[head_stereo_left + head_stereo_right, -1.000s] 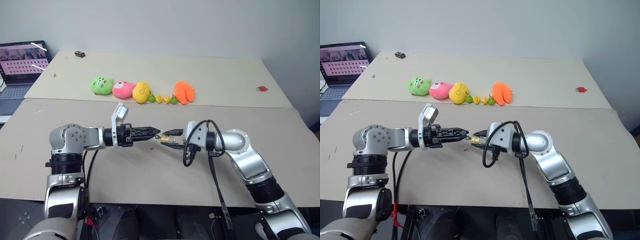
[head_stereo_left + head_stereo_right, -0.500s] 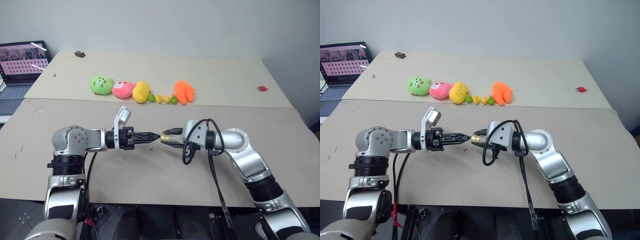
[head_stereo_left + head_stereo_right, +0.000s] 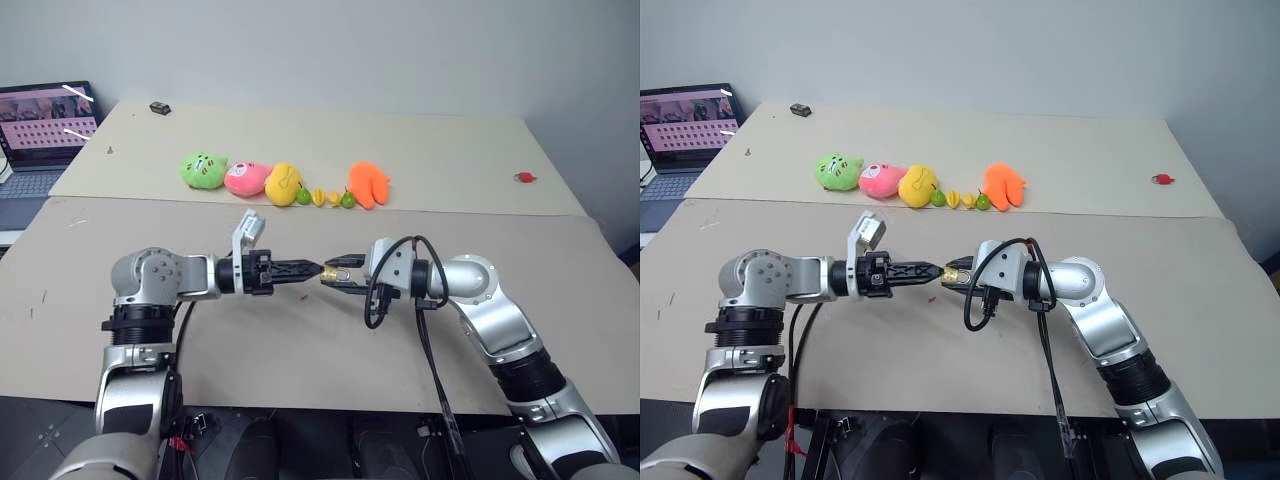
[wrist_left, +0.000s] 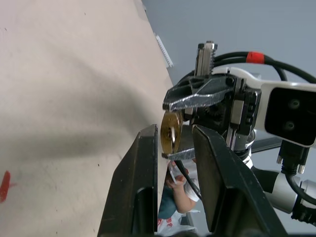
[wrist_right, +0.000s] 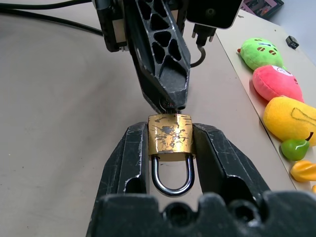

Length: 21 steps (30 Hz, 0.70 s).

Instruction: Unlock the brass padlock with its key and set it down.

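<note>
The brass padlock (image 5: 170, 140) hangs in the air above the table, and my right gripper (image 5: 171, 131) is shut on its body. Its silvery shackle (image 5: 171, 175) points back toward the right wrist. My left gripper (image 3: 315, 270) comes in level from the left, with its tips against the padlock's keyhole end. Its fingers (image 5: 163, 64) are part shut, with a clear gap between their tips. A small dark stub, the key (image 5: 169, 106), shows between those tips and the padlock. The rest of the key is hidden by the fingers.
A row of plush toys lies at the back: green (image 3: 204, 170), pink (image 3: 245, 178), yellow (image 3: 283, 183) and orange (image 3: 367, 184), with small toy fruits (image 3: 325, 198) among them. A laptop (image 3: 45, 125) stands far left. A small red object (image 3: 523, 177) lies far right.
The left gripper's fingers have closed from a wider stance to a narrower gap at the padlock's end. The right gripper and the padlock have kept still.
</note>
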Each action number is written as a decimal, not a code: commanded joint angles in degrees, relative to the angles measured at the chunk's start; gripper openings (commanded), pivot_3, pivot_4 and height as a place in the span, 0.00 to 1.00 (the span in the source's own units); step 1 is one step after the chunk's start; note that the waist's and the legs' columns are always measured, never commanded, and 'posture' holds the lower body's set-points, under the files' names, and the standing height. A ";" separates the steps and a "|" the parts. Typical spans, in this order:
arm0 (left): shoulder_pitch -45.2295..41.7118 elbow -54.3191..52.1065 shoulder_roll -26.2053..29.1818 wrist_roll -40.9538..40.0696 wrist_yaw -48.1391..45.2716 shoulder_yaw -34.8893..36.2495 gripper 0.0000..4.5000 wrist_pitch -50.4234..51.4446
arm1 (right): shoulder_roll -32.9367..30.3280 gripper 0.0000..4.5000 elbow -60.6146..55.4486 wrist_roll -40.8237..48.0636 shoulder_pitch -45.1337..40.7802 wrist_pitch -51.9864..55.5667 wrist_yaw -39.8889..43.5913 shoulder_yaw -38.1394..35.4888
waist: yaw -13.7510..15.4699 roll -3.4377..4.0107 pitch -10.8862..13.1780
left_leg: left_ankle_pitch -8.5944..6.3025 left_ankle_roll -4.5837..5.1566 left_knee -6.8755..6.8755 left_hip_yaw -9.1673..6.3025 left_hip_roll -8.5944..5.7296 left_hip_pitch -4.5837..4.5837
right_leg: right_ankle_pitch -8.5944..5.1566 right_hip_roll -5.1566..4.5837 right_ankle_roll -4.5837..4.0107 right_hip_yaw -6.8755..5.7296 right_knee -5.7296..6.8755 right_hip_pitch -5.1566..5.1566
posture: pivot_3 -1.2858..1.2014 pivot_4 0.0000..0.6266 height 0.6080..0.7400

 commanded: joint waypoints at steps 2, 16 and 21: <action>-0.59 -1.30 0.53 -1.56 -0.34 0.47 0.26 0.77 | 0.15 0.21 -1.02 -0.08 -0.51 -1.02 -0.48 -0.82 | 0.01 0.00 0.00 | 0.00 0.00 0.00 0.00 0.00 0.00 | 0.00 0.00 0.00 0.00 0.00 0.00 | 0.52 0.24 0.86; 1.31 -3.80 2.46 -2.06 -1.48 -1.00 0.15 0.32 | 0.29 0.21 0.47 -0.38 -0.60 -1.67 -0.60 -0.94 | -0.04 0.00 0.00 | 0.00 0.00 0.00 0.00 0.01 0.01 | 0.00 0.00 0.00 0.00 0.00 0.00 | 0.52 0.24 0.86; 1.63 -3.40 1.45 -2.05 -0.64 -0.61 0.15 -0.21 | 0.43 0.21 0.83 -0.28 -0.97 -1.76 -0.56 -0.96 | -0.01 0.00 0.00 | 0.00 0.00 0.00 0.00 0.00 0.00 | 0.00 0.00 0.00 0.00 0.00 0.00 | 0.52 0.24 0.86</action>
